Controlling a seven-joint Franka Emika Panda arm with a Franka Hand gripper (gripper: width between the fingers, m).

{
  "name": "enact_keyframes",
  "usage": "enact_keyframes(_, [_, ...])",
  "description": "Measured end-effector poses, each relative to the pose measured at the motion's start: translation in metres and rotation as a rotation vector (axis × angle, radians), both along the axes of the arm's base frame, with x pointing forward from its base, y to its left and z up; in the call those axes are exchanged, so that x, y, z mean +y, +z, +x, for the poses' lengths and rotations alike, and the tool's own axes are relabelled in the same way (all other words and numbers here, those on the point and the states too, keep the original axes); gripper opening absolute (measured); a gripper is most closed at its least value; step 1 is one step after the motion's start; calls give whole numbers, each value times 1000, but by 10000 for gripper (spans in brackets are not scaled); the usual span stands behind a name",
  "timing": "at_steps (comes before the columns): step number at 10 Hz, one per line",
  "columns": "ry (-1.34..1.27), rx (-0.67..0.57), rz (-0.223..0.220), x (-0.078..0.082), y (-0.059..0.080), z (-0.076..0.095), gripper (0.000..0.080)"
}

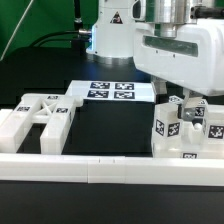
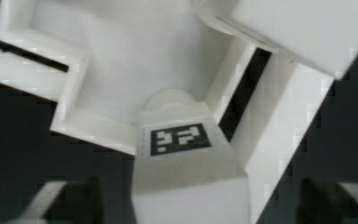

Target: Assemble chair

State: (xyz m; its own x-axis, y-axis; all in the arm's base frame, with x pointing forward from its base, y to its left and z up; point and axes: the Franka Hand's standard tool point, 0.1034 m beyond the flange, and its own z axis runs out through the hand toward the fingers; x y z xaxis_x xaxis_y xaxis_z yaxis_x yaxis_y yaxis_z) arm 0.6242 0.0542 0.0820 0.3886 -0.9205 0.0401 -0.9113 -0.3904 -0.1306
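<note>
At the exterior view's right stands a cluster of white chair parts (image 1: 182,132) carrying several black-and-white tags. My gripper (image 1: 186,102) reaches down onto the top of that cluster, and one of its fingertips is partly hidden there. In the wrist view a white square leg (image 2: 190,175) with a tag (image 2: 179,138) lies between my fingers (image 2: 73,203), with a dark gap on each side of it. The gripper (image 2: 194,208) is open around the leg. Beyond it the leg meets a wider white slotted panel (image 2: 140,60). Another flat slotted chair panel (image 1: 40,120) lies at the exterior view's left.
The marker board (image 1: 112,90) lies flat at the back centre on the black table. A long white border rail (image 1: 100,170) runs along the front edge. The white robot base (image 1: 112,30) stands behind the board.
</note>
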Motion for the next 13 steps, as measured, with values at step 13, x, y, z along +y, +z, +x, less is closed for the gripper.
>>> enact_keyframes(13, [920,-7,-143,-6,-1,1,649])
